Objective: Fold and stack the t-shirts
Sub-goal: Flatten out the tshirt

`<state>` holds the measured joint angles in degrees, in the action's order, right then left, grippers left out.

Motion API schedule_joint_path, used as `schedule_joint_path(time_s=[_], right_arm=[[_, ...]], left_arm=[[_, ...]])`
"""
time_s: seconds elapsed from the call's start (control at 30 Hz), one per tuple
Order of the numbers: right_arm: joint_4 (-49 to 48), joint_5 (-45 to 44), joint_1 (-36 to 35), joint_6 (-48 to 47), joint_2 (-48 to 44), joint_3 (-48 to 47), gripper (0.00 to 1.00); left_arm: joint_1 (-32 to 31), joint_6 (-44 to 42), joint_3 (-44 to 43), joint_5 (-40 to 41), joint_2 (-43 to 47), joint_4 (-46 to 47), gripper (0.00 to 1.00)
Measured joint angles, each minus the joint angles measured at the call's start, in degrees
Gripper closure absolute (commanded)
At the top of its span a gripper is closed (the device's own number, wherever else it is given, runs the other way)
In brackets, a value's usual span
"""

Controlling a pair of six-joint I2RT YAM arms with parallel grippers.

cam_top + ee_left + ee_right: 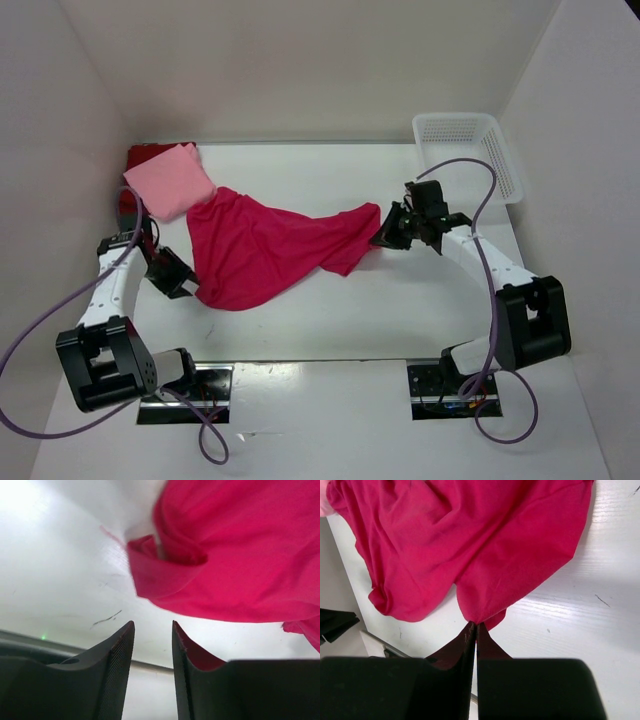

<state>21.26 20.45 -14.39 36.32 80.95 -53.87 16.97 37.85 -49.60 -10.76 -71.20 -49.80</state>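
Right gripper (472, 626) is clamped on one end of the crimson shirt (260, 250), which sprawls across the table (330, 320). Left gripper (152, 625) stands open and empty beside its other edge. The pink shirt (168, 180) lies folded on the red shirt (145, 155), far left

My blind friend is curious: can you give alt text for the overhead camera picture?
A rumpled crimson t-shirt lies across a white table, one end pinched in the right gripper, the left gripper at its opposite edge. At back left a folded pink t-shirt overlaps a dark red t-shirt; a white lattice basket stands back right.
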Motion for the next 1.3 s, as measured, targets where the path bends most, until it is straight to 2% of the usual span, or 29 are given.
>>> schedule_joint_path(time_s=[0.03, 0.13, 0.23, 0.3, 0.43, 0.47, 0.5, 0.53, 0.63, 0.73, 0.8, 0.87, 0.9, 0.97, 1.03, 1.17, 1.2, 1.3], right_arm=[[0.3, 0.0, 0.0, 0.0, -0.3, 0.2, 0.96], [0.5, 0.2, 0.0, 0.0, -0.7, 0.3, 0.96], [0.5, 0.3, 0.0, 0.0, -0.7, 0.3, 0.96], [0.6, 0.4, 0.0, 0.0, -0.7, 0.3, 0.96], [0.6, 0.4, 0.0, -0.2, -0.8, 0.3, 0.96], [0.6, 0.4, 0.0, -0.2, -0.8, 0.3, 0.96], [0.6, 0.4, 0.0, -0.2, -0.9, 0.3, 0.96], [0.7, 0.4, 0.0, -0.2, -1.0, 0.3, 0.96], [0.6, 0.4, 0.0, -0.2, -1.0, 0.3, 0.96], [0.6, 0.4, 0.0, -0.2, -1.0, 0.3, 0.96], [0.6, 0.4, 0.0, -0.2, -1.0, 0.3, 0.96], [0.6, 0.4, 0.0, -0.2, -1.0, 0.3, 0.96], [0.6, 0.4, 0.0, -0.2, -1.0, 0.3, 0.96], [0.6, 0.4, 0.0, -0.2, -1.0, 0.3, 0.96], [0.6, 0.4, 0.0, -0.2, -1.0, 0.3, 0.96], [0.5, 0.4, 0.0, -0.2, -1.0, 0.3, 0.96], [0.5, 0.4, 0.0, -0.2, -1.0, 0.3, 0.96], [0.5, 0.4, 0.0, -0.2, -1.0, 0.3, 0.96]], left_arm=[[0.5, 0.3, 0.3, 0.3, 0.5, -1.6, 0.67], [1.8, 2.3, 0.3, 0.7, 1.1, -2.8, 0.84], [3.4, 4.6, 0.7, 0.0, 0.9, -1.1, 0.83], [4.5, 6.1, 1.7, -1.7, -0.4, 1.5, 0.68], [5.2, 7.8, 2.8, -3.1, -4.9, 5.2, 0.65], [5.2, 7.9, 2.9, -3.1, -6.2, 6.2, 0.66], [5.2, 8.0, 2.9, -3.1, -7.0, 6.9, 0.76], [5.2, 8.3, 2.9, -3.1, -7.9, 7.6, 0.79], [5.2, 8.9, 3.8, -3.0, -9.0, 9.3, 0.84], [5.2, 8.8, 5.2, -2.9, -9.0, 9.7, 0.77], [5.2, 8.9, 5.7, -2.6, -9.0, 9.6, 0.63], [5.2, 8.7, 5.8, -2.2, -9.0, 9.6, 0.55], [5.1, 8.7, 5.8, -1.9, -9.0, 9.5, 0.46], [5.1, 8.9, 5.8, -1.0, -9.0, 9.3, 0.41], [5.1, 9.0, 5.8, -0.4, -9.0, 9.1, 0.43], [5.1, 9.1, 5.8, -0.4, -10.1, 9.7, 0.57], [5.1, 9.3, 5.9, -0.5, -11.0, 10.2, 0.57], [5.1, 9.2, 6.3, -0.5, -13.7, 11.5, 0.66]])
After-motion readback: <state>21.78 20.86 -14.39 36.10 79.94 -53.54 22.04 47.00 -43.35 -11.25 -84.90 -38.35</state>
